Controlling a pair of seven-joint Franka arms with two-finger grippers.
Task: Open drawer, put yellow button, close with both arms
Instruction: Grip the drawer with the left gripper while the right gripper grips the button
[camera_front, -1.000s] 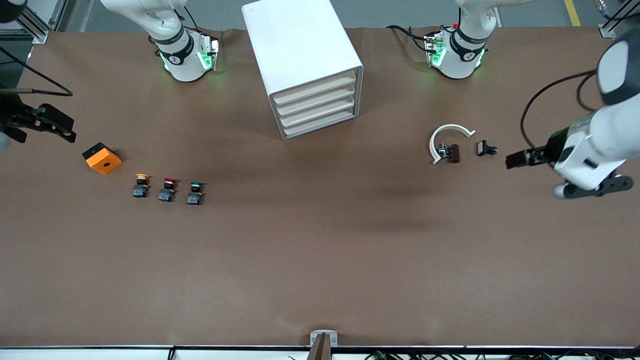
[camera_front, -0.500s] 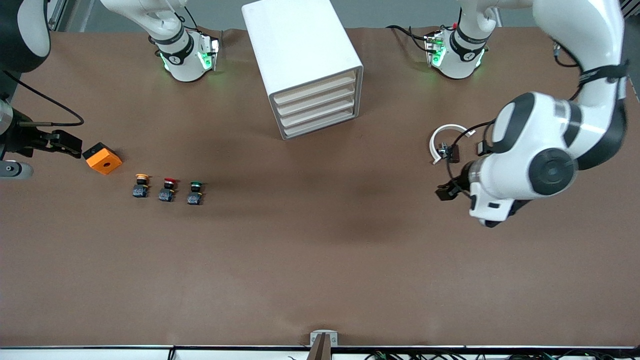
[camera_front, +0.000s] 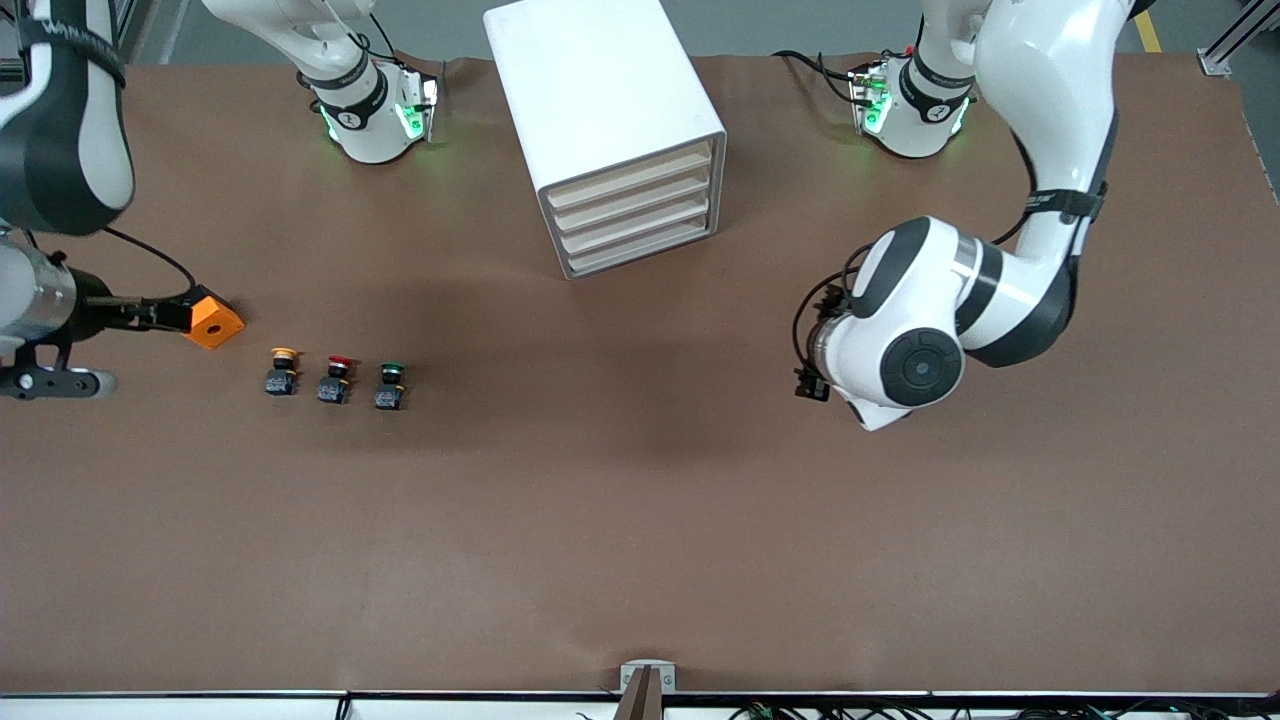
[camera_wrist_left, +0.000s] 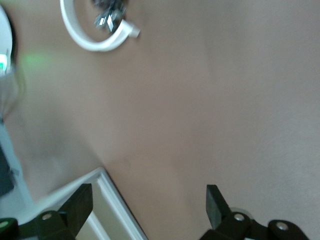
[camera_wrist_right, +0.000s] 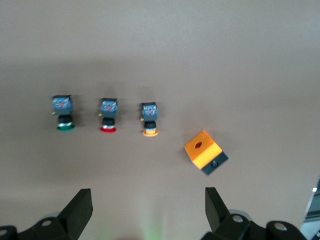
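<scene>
The white cabinet (camera_front: 600, 100) stands at the robots' edge of the table, mid-table. Its top drawer (camera_front: 630, 178) is shut, like the three below it. The yellow button (camera_front: 283, 368) lies on its side toward the right arm's end, beside the red button (camera_front: 336, 376) and the green button (camera_front: 390, 384). It also shows in the right wrist view (camera_wrist_right: 149, 120). My right gripper (camera_front: 150, 315) is open and empty (camera_wrist_right: 148, 210), in the air beside the orange box (camera_front: 215, 320). My left gripper (camera_front: 810, 385) is open and empty (camera_wrist_left: 148, 210), over bare table toward the left arm's end.
The orange box with a round hole (camera_wrist_right: 205, 152) lies close to the yellow button. A white C-shaped ring (camera_wrist_left: 95, 35) with small dark parts lies toward the left arm's end, hidden under the left arm in the front view. A cabinet corner (camera_wrist_left: 112, 207) shows in the left wrist view.
My left arm has swung in from the table's end toward the middle, now covering the white ring. My right gripper has moved inward to beside the orange box. The buttons and drawers have not moved.
</scene>
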